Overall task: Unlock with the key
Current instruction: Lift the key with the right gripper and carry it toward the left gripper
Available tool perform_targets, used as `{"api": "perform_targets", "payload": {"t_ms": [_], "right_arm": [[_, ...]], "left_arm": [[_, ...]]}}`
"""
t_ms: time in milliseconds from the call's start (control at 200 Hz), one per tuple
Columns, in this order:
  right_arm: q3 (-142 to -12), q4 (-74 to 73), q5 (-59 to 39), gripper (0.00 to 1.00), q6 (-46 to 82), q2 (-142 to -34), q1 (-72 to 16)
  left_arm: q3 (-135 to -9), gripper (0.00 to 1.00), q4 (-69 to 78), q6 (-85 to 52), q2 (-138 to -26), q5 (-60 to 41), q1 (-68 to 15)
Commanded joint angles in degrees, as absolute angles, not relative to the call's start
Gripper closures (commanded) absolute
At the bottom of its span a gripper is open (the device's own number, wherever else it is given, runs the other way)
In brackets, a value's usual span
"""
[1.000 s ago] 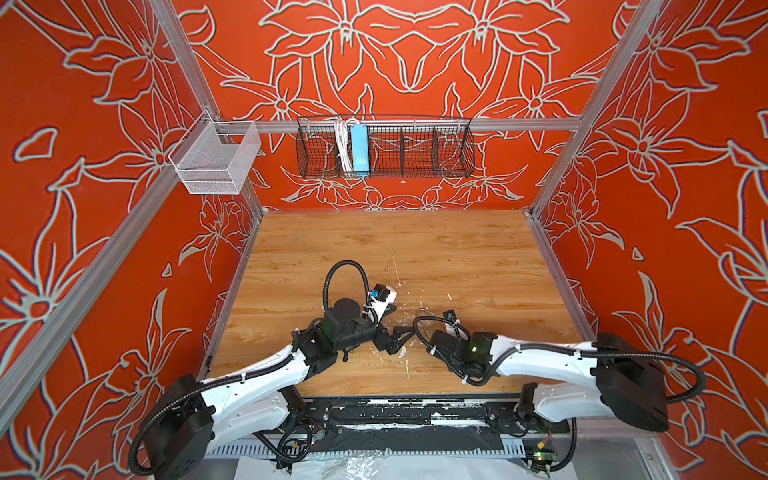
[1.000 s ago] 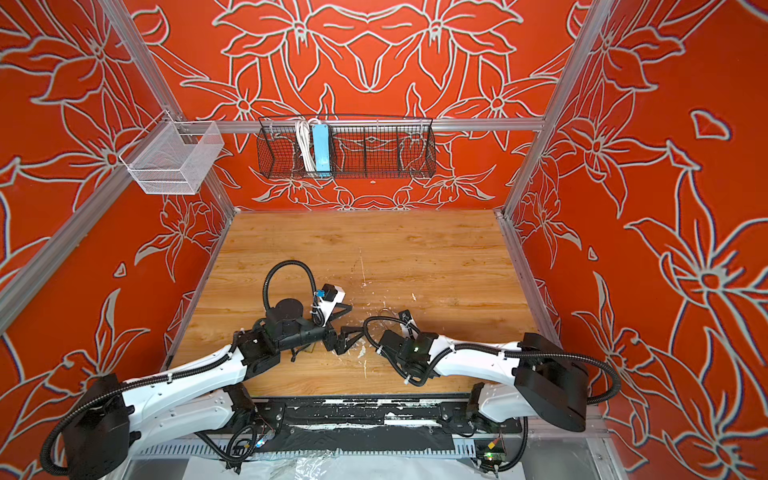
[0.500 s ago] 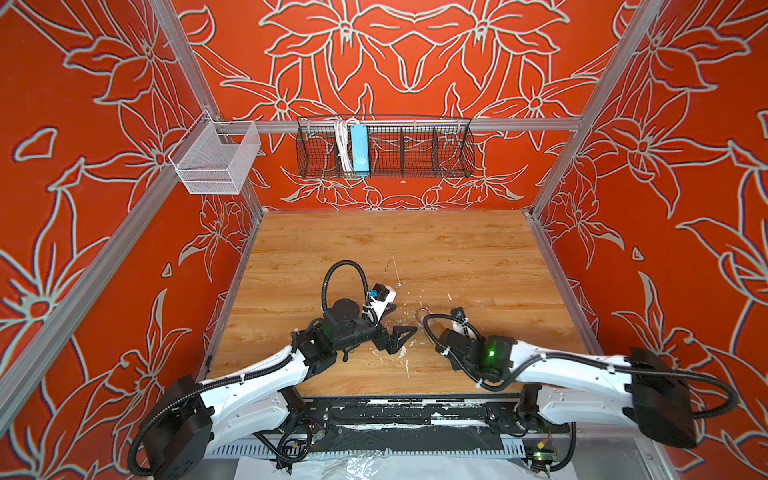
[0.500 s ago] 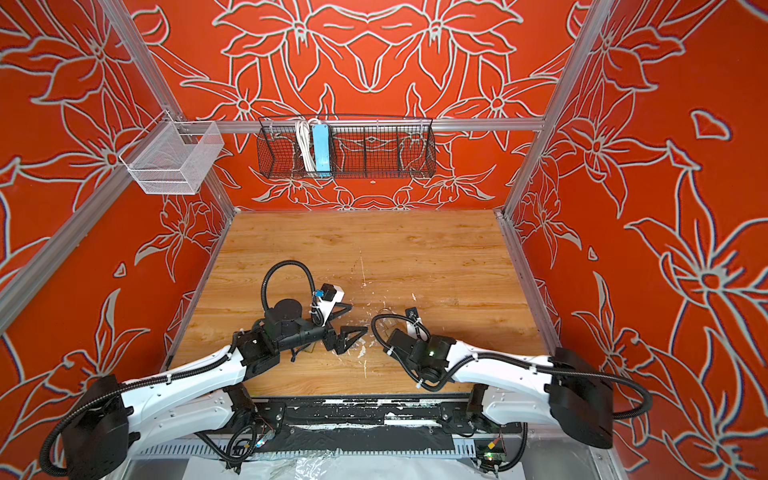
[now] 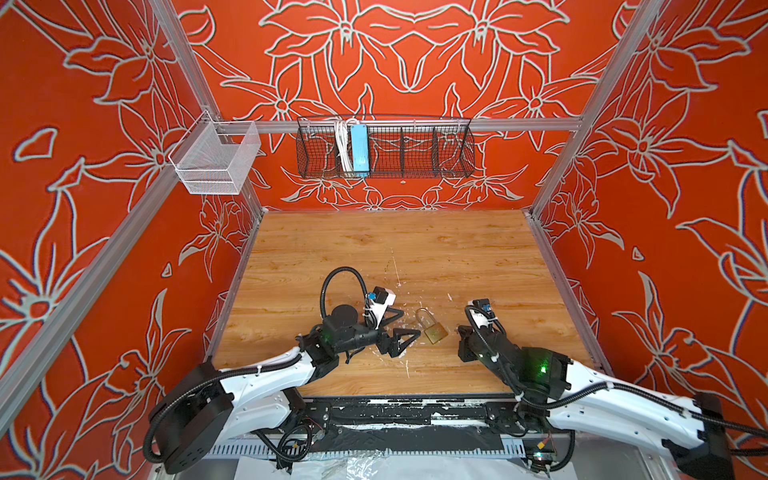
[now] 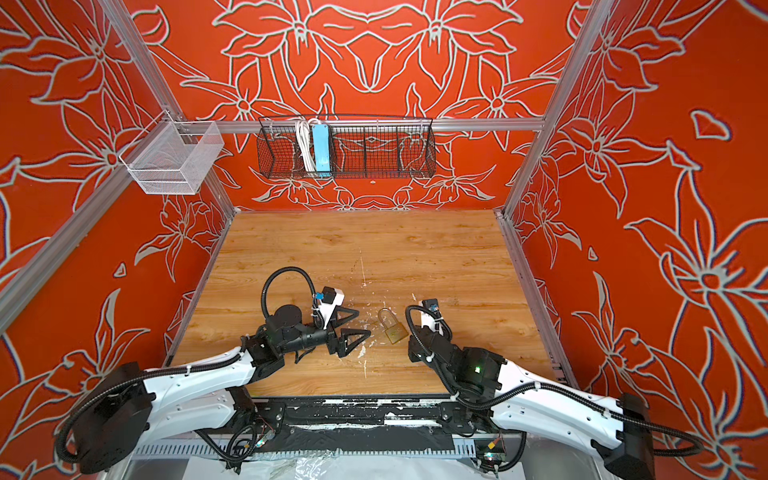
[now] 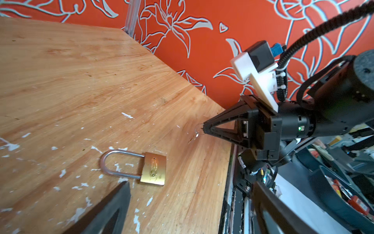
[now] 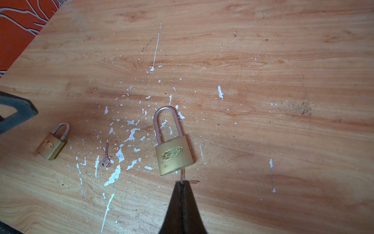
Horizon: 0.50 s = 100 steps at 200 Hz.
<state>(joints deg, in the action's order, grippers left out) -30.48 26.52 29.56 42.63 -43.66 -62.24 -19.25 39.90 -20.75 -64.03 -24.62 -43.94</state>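
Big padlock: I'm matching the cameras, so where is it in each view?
Both top views: padlock flat on the table, between left gripper and right gripper.
Left wrist: padlock on the table, near the right gripper's tip.
Right wrist: padlock just past the right gripper's tip.
Shared landmark: right gripper, at the padlock's body end.

You see a black wire basket (image 5: pixel 415 154) on the back wall, holding a blue power strip (image 5: pixel 359 147) and a bundled white cable (image 5: pixel 342 145) toward its left end. Left of that basket hangs a white mesh basket (image 5: pixel 216 166); below it lies the paint-flecked wooden table (image 5: pixel 374 249).
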Motion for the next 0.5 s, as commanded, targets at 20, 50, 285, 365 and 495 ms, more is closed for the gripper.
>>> {"api": "perform_targets", "payload": {"t_ms": [20,50,285,365,495], "right_arm": [[-36.2,22.1,28.8,1.00,39.2,-48.4,-62.0],[-37.1,20.9,28.6,1.00,38.6,-49.5,-62.0],[-43.8,15.4,22.7,1.00,35.4,-56.7,-61.7],[-45.2,14.2,19.5,1.00,35.0,-58.9,-61.7],[-44.6,10.1,14.9,1.00,35.5,-61.4,-61.7]], "left_arm": [[-18.0,0.09,49.3,-20.6,-65.5,-27.0,-44.1],[-17.7,0.10,49.9,-19.8,-65.7,-27.4,-44.1],[-15.6,0.36,53.3,-7.4,-68.1,-25.4,-44.1],[-15.2,0.42,52.3,-2.0,-68.4,-23.1,-44.1],[-12.8,0.50,57.2,3.8,-69.7,-22.7,-44.1]]}}
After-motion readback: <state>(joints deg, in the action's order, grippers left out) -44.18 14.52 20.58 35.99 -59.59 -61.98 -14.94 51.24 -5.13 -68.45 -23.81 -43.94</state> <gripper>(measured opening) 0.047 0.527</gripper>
